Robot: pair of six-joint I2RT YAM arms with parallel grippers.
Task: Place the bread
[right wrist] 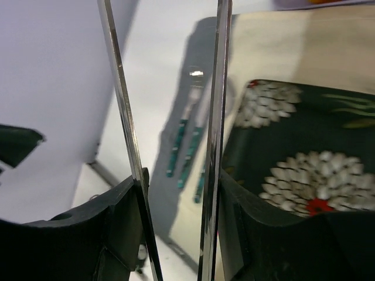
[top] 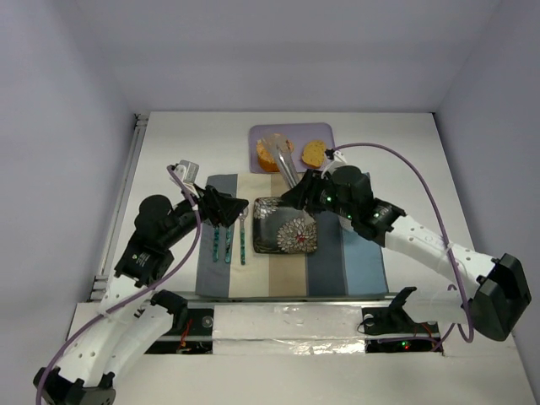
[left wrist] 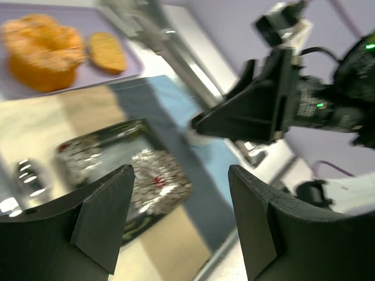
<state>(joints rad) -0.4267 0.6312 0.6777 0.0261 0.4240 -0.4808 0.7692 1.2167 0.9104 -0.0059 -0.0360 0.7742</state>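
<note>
The bread [top: 313, 153], a small golden slice, lies on the purple tray [top: 325, 132] at the back, right of a larger ridged orange pastry [top: 268, 155]. In the left wrist view the bread [left wrist: 107, 51] and the pastry [left wrist: 42, 50] show at the top left. My right gripper [top: 305, 191] [right wrist: 179, 199] is shut on metal tongs [top: 285, 164] [right wrist: 120, 88]. Their arms reach over the tray's front edge and over the pastry; their tips are out of the right wrist view. My left gripper [top: 221, 207] [left wrist: 180, 175] is open and empty, above the placemat's left part.
A dark floral rectangular plate [top: 266, 221] [left wrist: 99, 146] [right wrist: 328, 123] lies on a striped placemat [top: 354, 270]. Teal-handled cutlery [top: 228, 240] [right wrist: 181, 146] lies left of the plate, under my left gripper. White walls close in the table on three sides.
</note>
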